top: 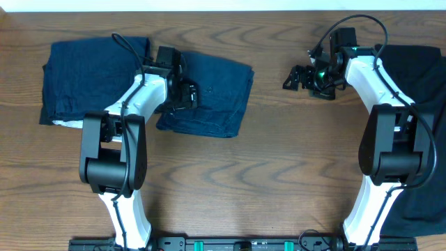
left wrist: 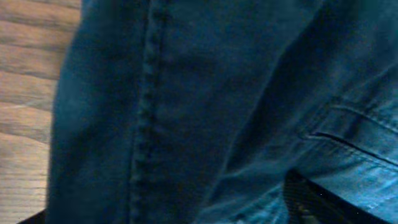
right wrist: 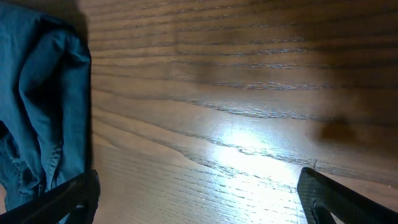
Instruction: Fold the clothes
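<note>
Denim (left wrist: 205, 93) is filling pretty much the whole left wrist view, stitched seam running top to bottom, with only a strip of wood table (left wrist: 31, 93) showing at the left. The left claw (top: 182, 92) is sitting right on top of it; its fingers (left wrist: 314, 199) are poking in along the bottom edge, standing wide apart with cloth bunched between them; whether it's actually pinching any fabric, I can't tell.

From overhead the denim is lying on the left half of the table in two lumps, a squarer one far left and a wrinklier one toward the middle, with the left arm lying across the gap. Its left edge is sitting near the frame edge; its back edge is sitting close to the table's far side.

The right claw (top: 298, 77) is hanging wide open over bare wood, gripping nothing; it's pointing toward the denim's right edge, which is showing at the left of its own camera, apart from its fingers. The black garment (top: 426, 66) is lying at the far right, running off the frame edge, with the right arm passing over it.

Bare wood is stretching across the middle between the denim and the right claw, and all along the front.
</note>
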